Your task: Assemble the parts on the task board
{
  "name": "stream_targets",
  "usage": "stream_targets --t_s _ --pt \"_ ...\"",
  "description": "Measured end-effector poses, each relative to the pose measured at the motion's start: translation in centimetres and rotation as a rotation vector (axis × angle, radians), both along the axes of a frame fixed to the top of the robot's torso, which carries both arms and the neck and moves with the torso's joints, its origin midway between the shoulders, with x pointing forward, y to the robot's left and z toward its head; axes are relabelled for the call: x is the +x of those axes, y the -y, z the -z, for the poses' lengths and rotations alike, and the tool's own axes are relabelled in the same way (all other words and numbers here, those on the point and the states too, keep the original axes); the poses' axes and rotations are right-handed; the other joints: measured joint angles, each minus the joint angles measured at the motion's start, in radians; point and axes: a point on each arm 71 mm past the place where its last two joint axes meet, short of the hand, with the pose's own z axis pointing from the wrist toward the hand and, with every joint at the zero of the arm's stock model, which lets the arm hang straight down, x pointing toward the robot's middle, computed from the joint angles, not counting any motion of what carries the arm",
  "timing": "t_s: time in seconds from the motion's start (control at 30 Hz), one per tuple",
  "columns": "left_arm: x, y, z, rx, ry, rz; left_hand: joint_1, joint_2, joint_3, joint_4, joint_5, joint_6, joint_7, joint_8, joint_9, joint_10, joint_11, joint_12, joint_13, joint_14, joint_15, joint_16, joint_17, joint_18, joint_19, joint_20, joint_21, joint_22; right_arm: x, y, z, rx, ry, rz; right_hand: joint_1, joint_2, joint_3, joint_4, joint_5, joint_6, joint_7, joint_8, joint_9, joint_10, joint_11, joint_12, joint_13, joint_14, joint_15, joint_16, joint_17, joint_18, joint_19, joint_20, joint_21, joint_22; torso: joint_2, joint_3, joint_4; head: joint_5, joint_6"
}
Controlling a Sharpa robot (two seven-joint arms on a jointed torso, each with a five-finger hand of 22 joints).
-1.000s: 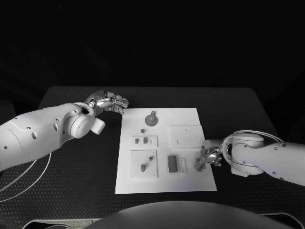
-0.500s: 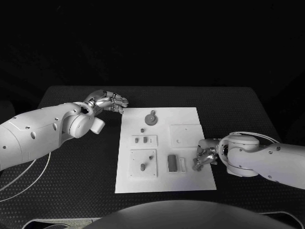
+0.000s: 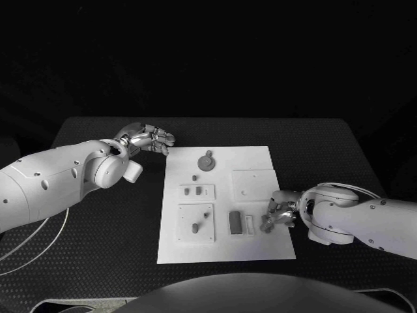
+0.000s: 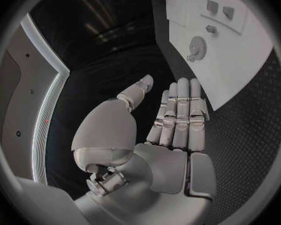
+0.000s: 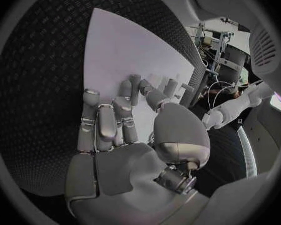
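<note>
Task board [image 3: 227, 202] lies centre frame on the counter [image 3: 96, 248], one board carrying about six small parts. Left hand [image 3: 150, 139] sits off its upper-left corner; the wrist view shows its fingers [image 4: 181, 110] straight, together, holding nothing. Right hand [image 3: 279, 214] hovers at the board's right edge, fingers [image 5: 125, 97] loosely spread over the plate, empty.

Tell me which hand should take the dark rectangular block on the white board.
Right. The right hand hovers at the white task board beside the dark rectangular block; the left hand sits off its far corner.
</note>
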Motion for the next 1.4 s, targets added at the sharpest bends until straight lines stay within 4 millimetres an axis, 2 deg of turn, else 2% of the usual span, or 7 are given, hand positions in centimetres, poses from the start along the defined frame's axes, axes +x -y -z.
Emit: stream_targets --t_s 0.07,0.17,0.37,0.47,1.17,1.27,1.4 --pt "0.0 0.0 0.0 0.000 0.000 0.000 0.000 0.000 0.000 0.000 0.000 0.000 0.000 0.000 0.000 0.000 0.000 0.000 0.000 0.000 0.000 -0.004 0.000 0.000 0.000 0.000 0.000 0.000 -0.2 -0.3 0.0 0.038 -0.014 0.019 0.009 0.009 0.000 0.000 0.000 -0.001 0.001 -0.055 0.006 0.000 0.000 0.000 0.000 0.000 0.000 0.000 0.000 0.000 0.000 0.000 0.000 0.000 0.000 0.0001 0.0000 0.001 0.000" --pt "0.0 0.0 0.0 0.000 0.000 0.000 0.000 0.000 0.000 0.000 0.000 0.000 0.000 0.000 0.000 0.000 0.000 0.000 0.000 0.000 0.000 -0.004 0.000 0.000 0.000 0.000 0.000 0.000 -0.6 -0.4 0.1 0.085 -0.041 0.053 0.009 0.009 0.000 0.000 0.000 -0.010 0.004 -0.078 -0.002 0.000 0.000 0.000 0.000 -0.002 0.002 0.000 0.000 0.000 0.000 0.000 0.000 0.000 0.000 0.0002 0.0000 0.002 0.000" --pt "0.0 0.0 0.0 0.000 0.000 0.000 0.000 0.000 0.000 0.000 0.000 0.000 0.000 0.000 0.000 0.000 0.000 0.000 0.000 0.000 0.000 -0.004 0.000 0.000 0.000 0.000 0.000 0.000 -1.0 -0.2 0.2 0.148 -0.082 0.128 0.030 0.030 0.000 0.000 -0.001 -0.024 0.019 -0.076 -0.006 0.002 0.006 0.009 0.007 -0.002 0.002 0.000 0.003 0.000 -0.002 0.002 0.000 0.000 0.000 0.0002 -0.0004 0.003 -0.002" --pt "0.0 0.0 0.0 0.000 -0.001 0.000 0.000 0.000 0.000 0.000 0.000 0.000 0.000 0.000 0.000 0.000 0.000 0.000 0.000 0.000 0.000 -0.004 0.001 0.000 0.000 0.000 0.000 0.000 -1.3 -0.5 0.3 0.173 -0.098 0.143 0.030 0.030 0.000 0.000 -0.001 -0.032 0.029 -0.076 -0.008 0.005 0.005 0.009 0.009 0.004 -0.003 0.000 0.003 0.003 -0.002 0.002 0.000 0.000 0.000 0.0005 -0.0006 0.003 -0.003" --pt "0.0 0.1 0.0 0.000 -0.002 0.001 0.000 0.000 0.000 0.000 0.000 0.000 0.000 0.000 -0.001 0.000 0.000 0.000 0.000 0.000 0.000 -0.004 0.003 0.000 -0.004 0.004 0.000 0.000 -1.0 -1.0 0.4 0.224 -0.114 0.198 0.031 0.030 0.000 -0.001 -0.002 -0.033 0.030 -0.070 0.003 0.005 0.005 0.013 0.012 0.006 -0.002 0.000 0.004 0.001 -0.002 0.002 0.004 0.000 0.000 -0.0002 -0.0001 0.003 -0.007" --pt "0.0 0.1 0.0 0.000 -0.002 0.001 0.000 0.000 0.000 0.000 0.000 0.000 0.000 0.000 -0.001 0.000 0.000 0.000 0.000 0.000 0.000 -0.004 0.004 0.000 -0.004 0.004 0.000 0.000 -0.9 -1.1 0.4 0.225 -0.116 0.200 0.031 0.031 0.029 -0.030 -0.005 -0.033 0.030 -0.069 0.002 0.005 0.005 0.013 0.013 0.006 -0.002 0.000 0.004 0.000 -0.002 0.002 0.004 0.000 0.000 -0.0005 0.0004 0.004 -0.006" --pt "0.0 0.1 0.0 0.000 -0.002 0.001 0.000 0.000 0.000 0.000 0.000 0.000 0.000 0.000 -0.001 0.000 0.000 0.000 0.000 0.000 0.000 -0.004 0.004 0.000 -0.004 0.004 0.000 0.000 -0.8 -1.2 0.4 0.227 -0.117 0.202 0.031 0.030 0.030 -0.034 -0.002 -0.033 0.030 -0.069 -0.001 0.005 0.005 0.013 0.012 0.008 0.000 0.000 0.004 -0.001 -0.002 0.002 0.004 0.000 0.000 -0.0008 0.0005 0.006 -0.006"
